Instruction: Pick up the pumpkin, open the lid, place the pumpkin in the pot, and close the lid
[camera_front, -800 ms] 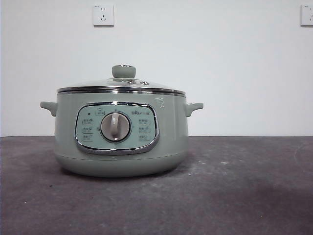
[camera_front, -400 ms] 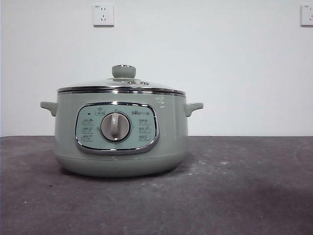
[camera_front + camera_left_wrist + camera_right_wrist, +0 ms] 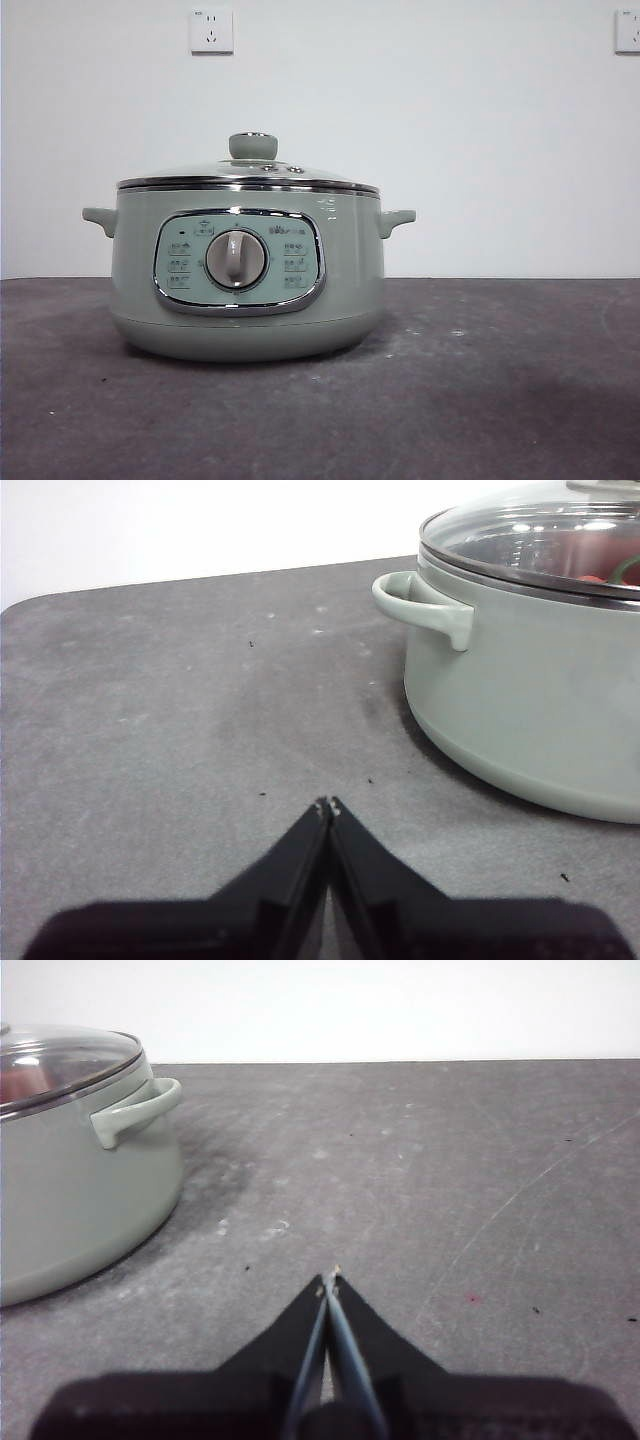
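Pumpkin (image 3: pixel 590 555) seen thru lid (image 3: pixel 248 172), inside pot (image 3: pixel 248 275) on desk (image 3: pixel 500 380); our left claw (image 3: pixel 328 805) & right claw (image 3: pixel 330 1278) pressed together, empty.

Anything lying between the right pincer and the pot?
Nothing: in the right wrist view, only bare grey table lies between the shut right pincer and the pot.

Pot (image 3: pixel 247 285): big sage-green cooker, upright on table, dial facing front. Lid (image 3: pixel 248 177): glass w/ steel rim, green knob, seated shut on pot. Pumpkin (image 3: pixel 590 562): orange-red w/ green stem, inside pot, seen thru glass.
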